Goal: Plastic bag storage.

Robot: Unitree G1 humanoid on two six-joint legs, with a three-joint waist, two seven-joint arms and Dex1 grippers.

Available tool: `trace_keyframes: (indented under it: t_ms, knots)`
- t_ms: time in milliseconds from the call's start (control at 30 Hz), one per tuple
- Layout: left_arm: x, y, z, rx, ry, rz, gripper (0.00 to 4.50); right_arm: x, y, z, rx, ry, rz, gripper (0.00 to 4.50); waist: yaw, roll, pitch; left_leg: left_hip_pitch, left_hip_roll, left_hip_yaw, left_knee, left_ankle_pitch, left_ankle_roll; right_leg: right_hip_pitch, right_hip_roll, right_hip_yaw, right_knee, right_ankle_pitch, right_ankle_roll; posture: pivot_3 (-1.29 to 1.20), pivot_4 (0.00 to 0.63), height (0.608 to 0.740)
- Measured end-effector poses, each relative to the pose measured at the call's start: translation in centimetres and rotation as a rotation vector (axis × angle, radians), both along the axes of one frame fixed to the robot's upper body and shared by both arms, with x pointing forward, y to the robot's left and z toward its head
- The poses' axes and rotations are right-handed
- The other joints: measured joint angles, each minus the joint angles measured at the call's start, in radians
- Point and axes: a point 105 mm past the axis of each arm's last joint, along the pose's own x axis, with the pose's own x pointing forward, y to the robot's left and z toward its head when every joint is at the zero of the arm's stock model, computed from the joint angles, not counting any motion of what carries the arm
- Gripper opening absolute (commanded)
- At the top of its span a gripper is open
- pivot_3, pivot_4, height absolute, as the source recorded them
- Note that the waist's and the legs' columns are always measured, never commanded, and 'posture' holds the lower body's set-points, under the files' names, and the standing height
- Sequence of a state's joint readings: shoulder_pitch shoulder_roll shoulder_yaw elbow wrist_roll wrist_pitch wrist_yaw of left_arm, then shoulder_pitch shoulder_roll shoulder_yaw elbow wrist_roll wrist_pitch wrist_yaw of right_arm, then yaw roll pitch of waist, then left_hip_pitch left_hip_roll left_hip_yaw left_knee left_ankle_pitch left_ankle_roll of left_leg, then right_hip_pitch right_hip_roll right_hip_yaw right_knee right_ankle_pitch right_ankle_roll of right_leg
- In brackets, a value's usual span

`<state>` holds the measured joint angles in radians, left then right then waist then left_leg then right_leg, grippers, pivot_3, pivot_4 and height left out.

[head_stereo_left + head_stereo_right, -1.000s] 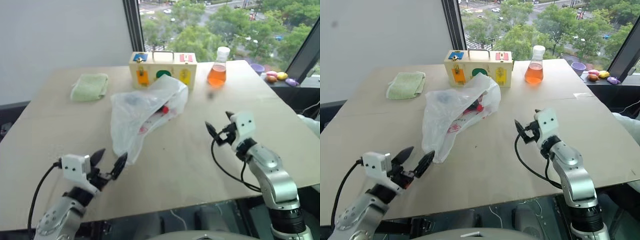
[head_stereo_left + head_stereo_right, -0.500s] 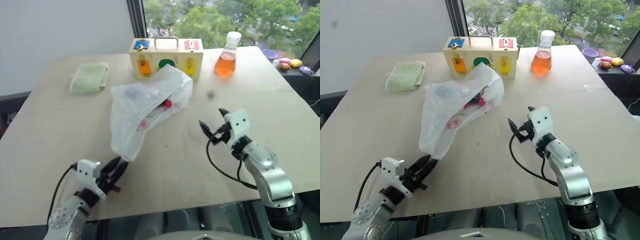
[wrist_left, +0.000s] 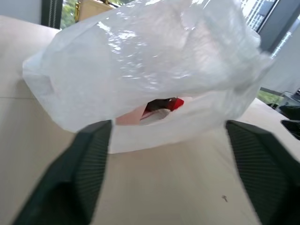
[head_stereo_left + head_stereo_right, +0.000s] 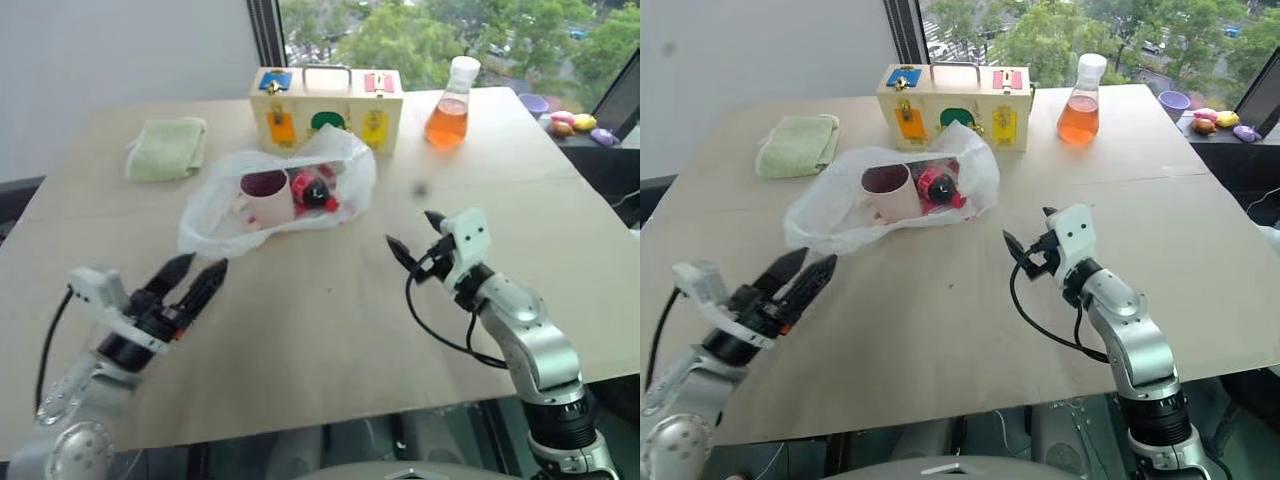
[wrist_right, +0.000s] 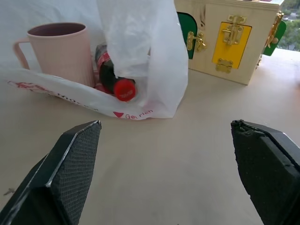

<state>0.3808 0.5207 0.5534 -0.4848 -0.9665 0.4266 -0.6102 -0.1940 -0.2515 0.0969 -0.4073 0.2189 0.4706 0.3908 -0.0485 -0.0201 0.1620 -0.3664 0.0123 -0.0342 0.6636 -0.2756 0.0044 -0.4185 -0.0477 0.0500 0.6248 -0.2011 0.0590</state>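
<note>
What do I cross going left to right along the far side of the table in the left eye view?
Green towel → wooden box → flask of orange liquid.

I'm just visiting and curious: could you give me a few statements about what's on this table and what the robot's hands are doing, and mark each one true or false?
1. A pink mug stands upright in the open plastic bag. True.
2. The left gripper is holding the bag. False: it is open and apart from the bag.
3. The flask holds orange liquid. True.
4. The green towel lies inside the bag. False: it lies on the table, apart from the bag.
5. The right gripper is open and holds nothing. True.
</note>
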Motion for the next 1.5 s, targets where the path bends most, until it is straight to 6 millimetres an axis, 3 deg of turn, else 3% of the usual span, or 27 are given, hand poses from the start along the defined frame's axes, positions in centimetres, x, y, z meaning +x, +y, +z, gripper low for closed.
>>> trace_keyframes:
  t_ms: [100,233,333,467,633,900,1300,1467,1500]
  knots:
    - [-2.5,-0.7,-1.7,-0.056,0.134,-0.085,4.42,0.1,-0.3,-0.5,-0.017,0.017,0.008,4.50,0.005,-0.002,0.003,-0.004,-0.001,0.000,0.000,-0.001,0.001,-0.004,0.000,0.001,0.000,-0.001,0.001,0.00,0.150,0.740]
    - [-4.1,-2.4,-1.4,-0.095,0.186,-0.188,4.42,0.1,-0.2,-0.8,-0.021,0.021,0.021,4.50,0.011,-0.003,0.007,-0.013,0.000,-0.003,0.003,-0.001,0.001,-0.010,-0.001,-0.002,0.001,-0.001,0.001,0.00,0.150,0.740]
    - [-3.8,-5.8,-0.8,-0.108,0.179,-0.262,4.42,-0.2,-0.3,-0.9,-0.025,0.015,0.038,4.50,0.013,-0.001,0.009,-0.014,-0.001,-0.003,0.004,-0.001,0.001,-0.011,-0.001,-0.002,0.002,-0.001,0.001,0.00,0.150,0.740]
    - [-2.7,-7.0,-1.9,-0.074,0.226,-0.233,4.42,-0.2,-0.5,-1.0,-0.042,0.006,0.032,4.50,0.006,-0.001,0.010,-0.014,-0.001,-0.002,0.004,-0.001,0.001,-0.012,0.001,-0.001,0.002,0.000,0.000,0.00,0.150,0.740]
    - [-2.3,-6.3,-3.0,-0.021,0.248,-0.156,4.42,-0.2,-0.5,-1.0,-0.046,0.003,0.022,4.50,0.007,-0.001,0.011,-0.014,-0.001,-0.001,0.004,-0.001,0.001,-0.013,0.001,0.000,0.002,0.001,-0.002,0.00,0.150,0.740]
    - [-3.2,-4.6,-2.1,-0.013,0.189,-0.143,4.42,-0.3,-0.4,-0.9,-0.045,0.000,0.023,4.50,0.007,-0.001,0.011,-0.015,-0.001,-0.001,0.004,-0.001,0.001,-0.013,0.001,0.000,0.002,-0.001,0.001,0.00,0.150,0.740]
    - [-2.6,-3.2,-3.2,0.067,0.186,-0.055,4.42,-0.3,-0.1,-0.8,-0.047,-0.002,0.036,4.50,0.008,-0.001,0.011,-0.015,-0.001,-0.001,0.004,-0.001,0.001,-0.013,0.001,0.000,0.002,0.000,0.001,0.00,0.150,0.740]
    - [-0.9,-5.1,-3.4,0.093,0.174,-0.095,4.42,-0.2,0.0,-0.7,-0.047,-0.004,0.037,4.50,0.010,-0.001,0.011,-0.015,-0.001,-0.001,0.004,-0.001,0.001,-0.013,0.001,0.000,0.002,0.001,0.000,0.00,0.150,0.740]
    - [-0.6,-5.6,-3.6,0.093,0.177,-0.104,4.19,-0.2,0.0,-0.6,-0.047,-0.005,0.038,4.50,0.010,-0.001,0.011,-0.015,-0.001,-0.001,0.004,-0.001,0.001,-0.013,0.001,0.000,0.002,0.001,-0.001,0.00,0.150,0.740]
